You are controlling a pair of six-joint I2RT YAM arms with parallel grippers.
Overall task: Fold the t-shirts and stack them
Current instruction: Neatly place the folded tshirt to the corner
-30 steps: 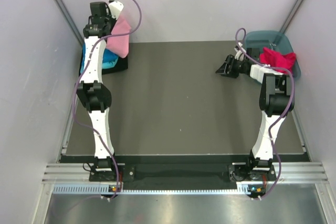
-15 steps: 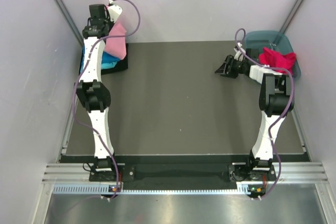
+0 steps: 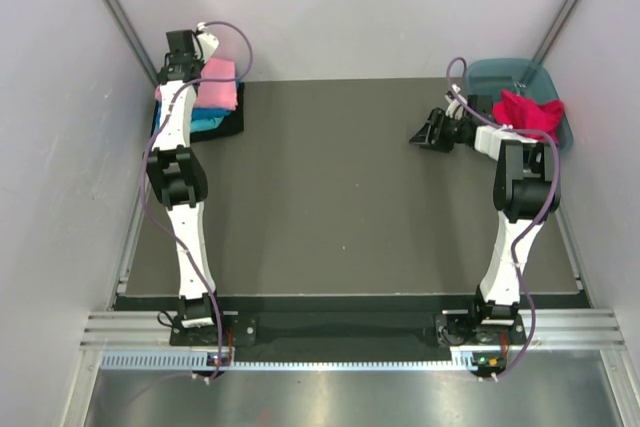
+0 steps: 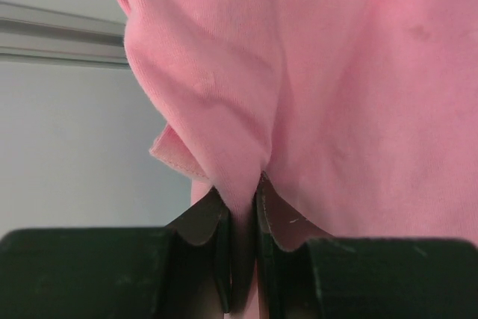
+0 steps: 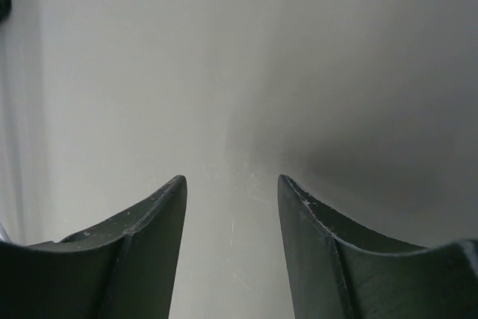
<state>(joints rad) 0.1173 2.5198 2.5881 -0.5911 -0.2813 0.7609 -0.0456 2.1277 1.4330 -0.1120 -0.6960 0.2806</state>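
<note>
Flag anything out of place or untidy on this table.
The crimson t-shirt lies crumpled and unfolded in the tub at the far right, partly draped over its rim. The pink t-shirt sits on the stack at the far left, a bunched fold pinched in the shut left gripper. Nothing else stands out.

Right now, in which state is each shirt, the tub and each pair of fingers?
pink shirt, folded, on top of the stack, pinched
left fingers, shut on the pink shirt
blue shirt, folded, under the pink one
black shirt, at the bottom of the stack
red shirt, crumpled in the tub
tub, holds the red shirt
right fingers, open, empty
</note>
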